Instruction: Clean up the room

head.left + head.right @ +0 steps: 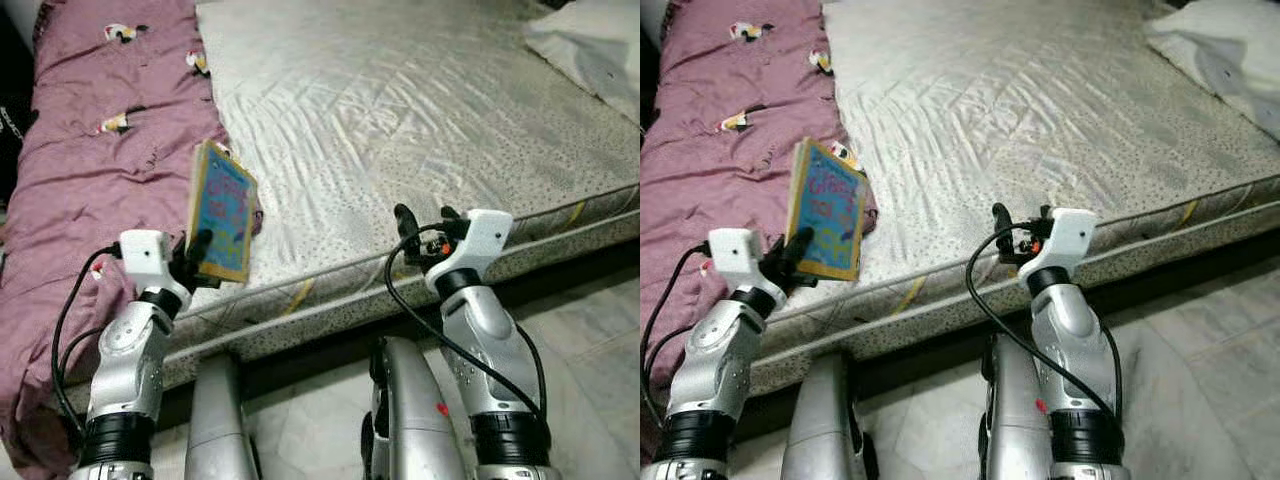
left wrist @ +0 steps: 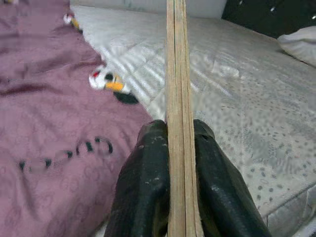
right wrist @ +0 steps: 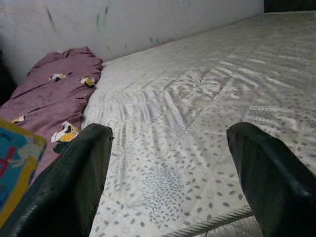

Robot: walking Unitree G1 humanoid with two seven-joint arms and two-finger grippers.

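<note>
A thin children's book (image 1: 221, 212) with a blue and yellow cover stands upright over the near edge of the mattress (image 1: 420, 120). My left gripper (image 1: 197, 258) is shut on its lower edge; in the left wrist view the book's page edges (image 2: 177, 98) run straight up between the two black fingers (image 2: 143, 182). My right gripper (image 1: 425, 222) hovers at the mattress's near edge, open, with nothing between its fingers (image 3: 74, 182). A corner of the book (image 3: 12, 163) also shows in the right wrist view.
A mauve blanket (image 1: 95, 150) with small cartoon prints covers the bed's left side and hangs over its edge. A white pillow (image 1: 590, 45) lies at the far right. Pale tiled floor (image 1: 590, 330) lies below the bed frame.
</note>
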